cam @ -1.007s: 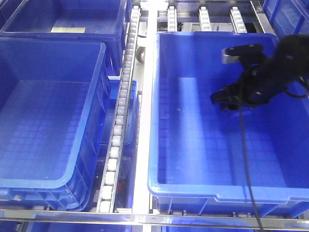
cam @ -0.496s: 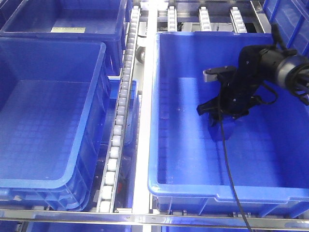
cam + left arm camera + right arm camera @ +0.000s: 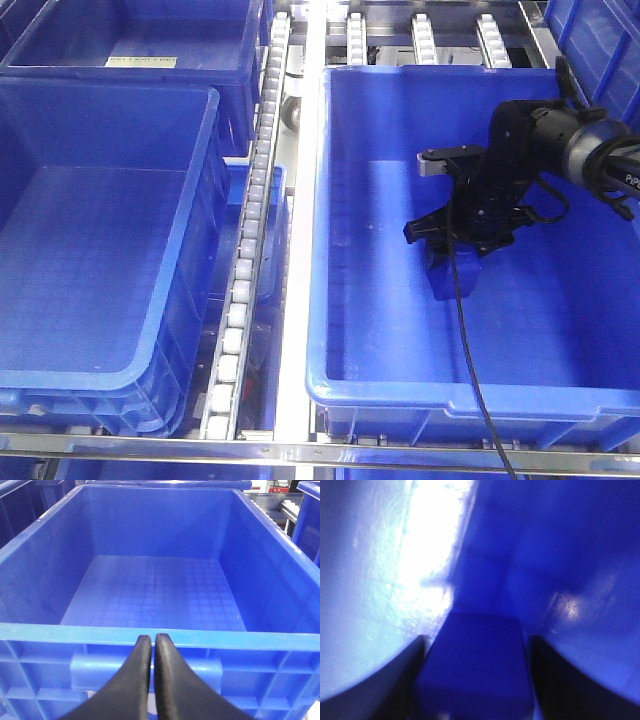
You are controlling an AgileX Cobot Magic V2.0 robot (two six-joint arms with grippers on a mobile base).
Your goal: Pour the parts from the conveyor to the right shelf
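While gripped, block (image 3: 452,275) fills right claw (image 3: 447,243).

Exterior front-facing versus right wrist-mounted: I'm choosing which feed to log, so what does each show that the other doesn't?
Only the exterior front-facing view shows the rack layout: the roller track, the left crate, the whole right crate, and the right arm reaching down into it. Only the right wrist-mounted view shows the block's fit up close, filling the gap between the two dark fingers of the right gripper, though blurred. Both show that blue block at the gripper, low inside the right crate.
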